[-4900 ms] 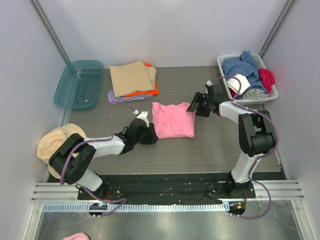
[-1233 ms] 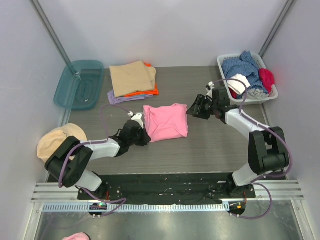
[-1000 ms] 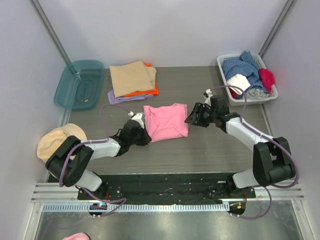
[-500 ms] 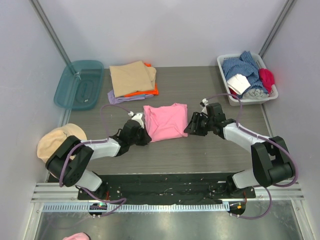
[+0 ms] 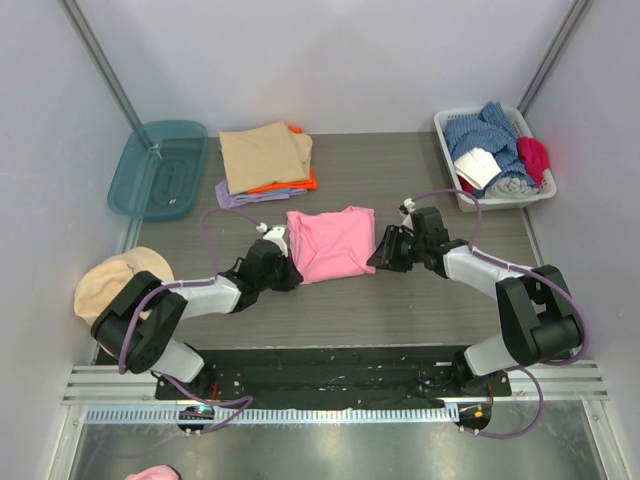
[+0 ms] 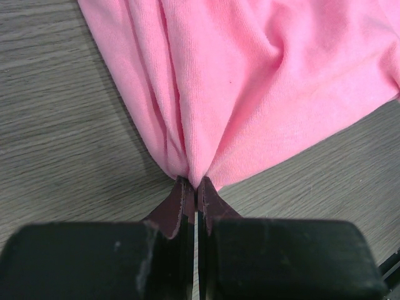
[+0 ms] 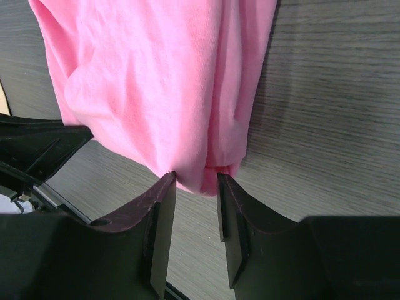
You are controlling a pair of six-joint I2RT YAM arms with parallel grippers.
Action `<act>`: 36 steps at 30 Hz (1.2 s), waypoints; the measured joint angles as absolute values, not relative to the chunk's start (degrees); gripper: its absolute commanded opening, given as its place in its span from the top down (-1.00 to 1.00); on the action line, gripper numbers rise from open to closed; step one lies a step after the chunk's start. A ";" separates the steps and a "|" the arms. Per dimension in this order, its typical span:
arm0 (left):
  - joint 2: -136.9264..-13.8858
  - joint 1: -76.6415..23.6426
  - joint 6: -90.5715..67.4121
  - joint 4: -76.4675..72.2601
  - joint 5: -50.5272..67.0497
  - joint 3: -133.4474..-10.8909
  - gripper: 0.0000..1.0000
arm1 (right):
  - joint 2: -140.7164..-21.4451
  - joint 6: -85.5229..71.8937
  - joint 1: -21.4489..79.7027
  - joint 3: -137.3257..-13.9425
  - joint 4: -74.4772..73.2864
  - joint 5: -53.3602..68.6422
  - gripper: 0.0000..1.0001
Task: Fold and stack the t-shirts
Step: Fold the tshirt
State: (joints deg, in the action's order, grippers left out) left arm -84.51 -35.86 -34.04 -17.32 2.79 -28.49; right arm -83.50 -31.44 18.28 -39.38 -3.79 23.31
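A grey wood-grain counter fills the floor of a white-walled booth. At its far left lies a teal bin. Beside the bin is a stack with a tan t-shirt on top, an orange t-shirt under it and a lilac t-shirt at the bottom. A white basket of loose clothes stands at the far right, and a tan cap lies at the near left edge.

The pink t-shirt, folded to a rough rectangle, lies flat mid-counter, just in front of the stack. It sits further left and closer to the stack than it did about five seconds ago.

The left fingers are pressed together, pinching the shirt's near left edge, where the cloth gathers into creases. That hold has not changed over the last second.

The right arm, up near the basket about five seconds ago, has since come in low to the shirt's right side. The right fingers stand apart, straddling a rolled corner of the pink cloth, with their tips at its edge. Whether they press it cannot be told.
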 measured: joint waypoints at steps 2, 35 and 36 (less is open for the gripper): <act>-84.51 -35.86 -34.04 -17.32 2.79 -28.49 1.00 | -83.68 -31.62 18.28 -39.38 -3.33 23.40 0.28; -76.64 -35.88 -34.24 -13.41 1.08 -24.82 1.00 | -84.75 -31.53 19.07 -39.97 -8.12 17.50 0.98; -76.53 -35.88 -34.24 -13.39 1.08 -24.80 1.00 | -84.73 -31.51 19.07 -39.97 -8.27 17.41 0.98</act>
State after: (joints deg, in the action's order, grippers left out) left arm -76.53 -35.88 -34.24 -13.39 1.08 -24.80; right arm -84.73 -31.51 19.07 -39.97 -8.27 17.41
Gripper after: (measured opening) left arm 0.025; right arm 0.033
